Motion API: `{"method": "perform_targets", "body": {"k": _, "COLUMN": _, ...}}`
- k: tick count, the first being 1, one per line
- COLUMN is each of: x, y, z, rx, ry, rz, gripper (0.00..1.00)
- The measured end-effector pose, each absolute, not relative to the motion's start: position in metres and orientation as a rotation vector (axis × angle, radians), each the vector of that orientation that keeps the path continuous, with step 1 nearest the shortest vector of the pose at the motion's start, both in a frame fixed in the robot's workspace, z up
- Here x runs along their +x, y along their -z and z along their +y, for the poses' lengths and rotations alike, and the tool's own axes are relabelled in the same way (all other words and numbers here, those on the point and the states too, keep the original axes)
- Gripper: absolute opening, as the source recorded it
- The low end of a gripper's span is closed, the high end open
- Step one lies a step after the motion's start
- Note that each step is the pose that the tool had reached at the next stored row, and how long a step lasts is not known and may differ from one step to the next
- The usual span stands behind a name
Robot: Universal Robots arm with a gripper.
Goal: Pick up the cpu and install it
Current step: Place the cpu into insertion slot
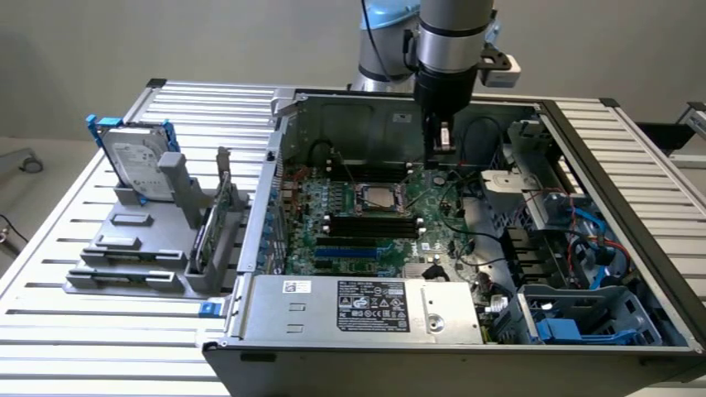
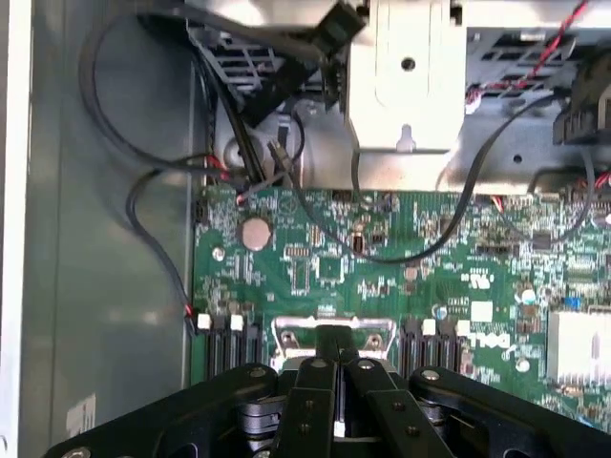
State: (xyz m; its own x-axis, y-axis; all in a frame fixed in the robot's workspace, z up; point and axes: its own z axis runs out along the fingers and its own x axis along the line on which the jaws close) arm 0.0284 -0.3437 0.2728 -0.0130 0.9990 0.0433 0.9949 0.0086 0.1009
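Apparently the big open computer case holds everything that matters. On its floor lies the green board, and above the board hangs the pincer, its two fingers pressed fully together with nothing to see between them. Smaller is the black-framed socket in the middle of the board, and inside it I see a dull silver square, which I judge to be the cpu, lying flat and, it seems, seated in place. Such a chip is light and stiff, but I think it is delicate: the smooth metal top can slip, and the underside should not be pressed or scraped, so the two opposite edges are the right place to take it. It lies on the exterior view's left of the pincer, lower down, clearly apart from the fingertips
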Motion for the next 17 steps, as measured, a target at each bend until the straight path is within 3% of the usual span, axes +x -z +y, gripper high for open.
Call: {"method": "perform_targets", "body": {"k": 17, "x": 0.041, "y": -0.251, "z": -0.344, "rx": 2.181, "ry": -0.163, "rz": 2.204, "gripper": 0.11}}
